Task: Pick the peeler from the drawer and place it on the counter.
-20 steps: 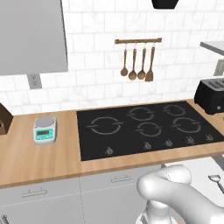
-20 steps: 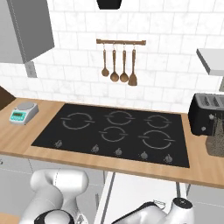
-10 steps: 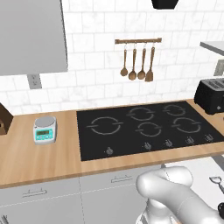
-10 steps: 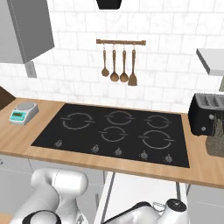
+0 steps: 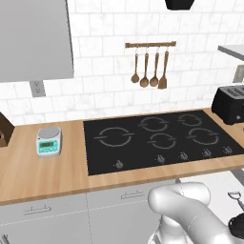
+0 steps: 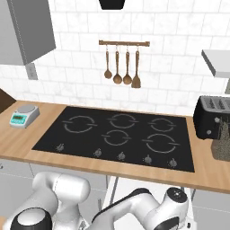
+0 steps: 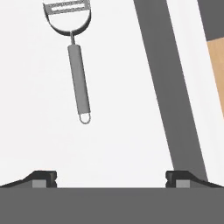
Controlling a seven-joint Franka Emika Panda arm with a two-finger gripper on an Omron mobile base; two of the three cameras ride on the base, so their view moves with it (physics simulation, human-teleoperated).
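Left base view: scene framing unchanged from a second ago; white arm bulk sits slightly further left at the lower right. Peeler point(image 5: 235, 198) lies at the right edge on the pale inside of the open drawer point(image 5: 224, 183), below the desk point(image 5: 43, 174). Black cooktop point(image 5: 157, 140) set into the light-brown desk; kitchen scale point(image 5: 49, 141) at left; toaster point(image 5: 229, 105) at right; wooden utensils point(image 5: 151, 71) hang on a rail against white tile.

Right base view: arm reaches down at the lower middle, a little more of its wrist showing than before. Same cooktop point(image 6: 121, 134), scale point(image 6: 24, 115), toaster point(image 6: 212, 117).

Hand view: claw point(image 7: 111, 179) spread wide, tips well apart, pinching nothing. Peeler point(image 7: 76, 65) lies flat on the white drawer floor point(image 7: 39, 131), ahead of the claw, untouched, head pointing away. Grey drawer wall point(image 7: 168, 87) runs alongside; desk edge point(image 7: 216, 65) beyond.
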